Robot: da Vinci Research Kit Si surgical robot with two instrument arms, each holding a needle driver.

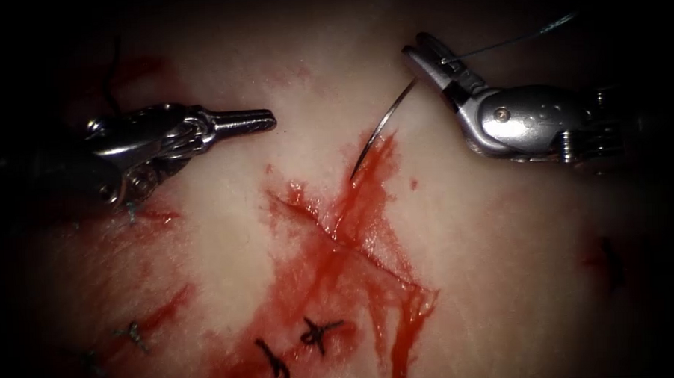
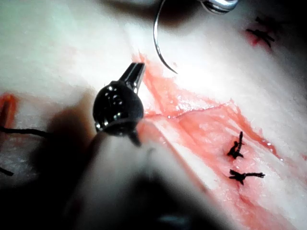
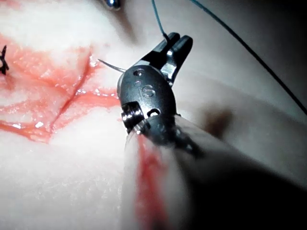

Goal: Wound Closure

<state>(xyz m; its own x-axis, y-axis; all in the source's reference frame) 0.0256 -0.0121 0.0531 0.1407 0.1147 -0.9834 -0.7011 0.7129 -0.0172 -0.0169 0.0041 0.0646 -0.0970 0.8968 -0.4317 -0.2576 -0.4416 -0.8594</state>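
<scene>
The thin, curved silver needle hangs over the pale pink tissue, at about 12 o'clock from the cut. Its sharp tip points down and sits right at the top edge of the red fluid, just to the right of the cut; the pictures do not show if the tip is in the tissue. The shiny metal right tool pinches the needle's blunt back end between its pressed-together jaws. A thin dark thread runs from there toward 2 o'clock. The cut is a long dark line, slanting from 10 o'clock to 4 o'clock through the wet red patch. Small black knotted stitches sit at 6 o'clock from the cut. The grey metal left tool is at 10 o'clock, well apart from the needle, its jaws pressed together on nothing.
</scene>
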